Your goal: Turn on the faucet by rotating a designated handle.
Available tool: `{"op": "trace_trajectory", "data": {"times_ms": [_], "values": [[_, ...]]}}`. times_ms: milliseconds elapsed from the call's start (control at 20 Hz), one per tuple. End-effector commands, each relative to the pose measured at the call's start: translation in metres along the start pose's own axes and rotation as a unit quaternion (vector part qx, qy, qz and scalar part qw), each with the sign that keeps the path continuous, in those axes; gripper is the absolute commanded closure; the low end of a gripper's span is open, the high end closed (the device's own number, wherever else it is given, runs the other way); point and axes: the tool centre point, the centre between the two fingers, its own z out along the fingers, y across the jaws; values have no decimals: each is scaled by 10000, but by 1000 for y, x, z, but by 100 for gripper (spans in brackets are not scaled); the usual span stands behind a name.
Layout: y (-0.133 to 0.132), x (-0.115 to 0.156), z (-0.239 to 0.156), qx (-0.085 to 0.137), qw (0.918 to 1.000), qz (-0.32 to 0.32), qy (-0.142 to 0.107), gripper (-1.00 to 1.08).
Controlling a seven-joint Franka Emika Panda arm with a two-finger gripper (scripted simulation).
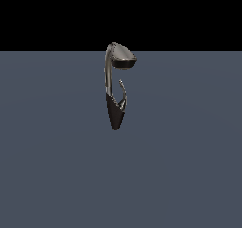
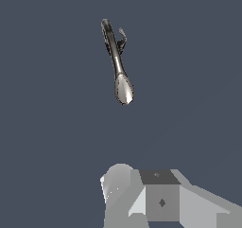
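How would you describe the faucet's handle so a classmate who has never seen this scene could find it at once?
Find the lone dark faucet standing on the grey floor. From its pointed black base, on the exterior view's right, rises the handle: a thin, curved silver wire with a tiny knob at its tip, far slimmer than the thick neck and broad oval head above it.

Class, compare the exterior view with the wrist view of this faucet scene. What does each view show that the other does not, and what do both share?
Only the exterior view shows the faucet from the side: its pointed black base, curved neck and a black band above the grey floor. No arm appears there.

Only the wrist view shows the gripper, pale grey at the picture's edge and apart from the faucet; whether it is open cannot be told. It sees the faucet lengthwise.

Both show the faucet, its oval head, the thin handle branching from the base, and the floor.
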Motion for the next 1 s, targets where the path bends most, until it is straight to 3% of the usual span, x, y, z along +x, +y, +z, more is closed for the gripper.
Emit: {"op": "trace_trajectory", "data": {"times_ms": [0, 400, 950], "values": [[0, 0, 0, 0, 10000, 0, 0, 108], [-7, 1, 7, 71, 9997, 92, -196, 108], [-10, 11, 10, 175, 9993, 219, -263, 108]]}}
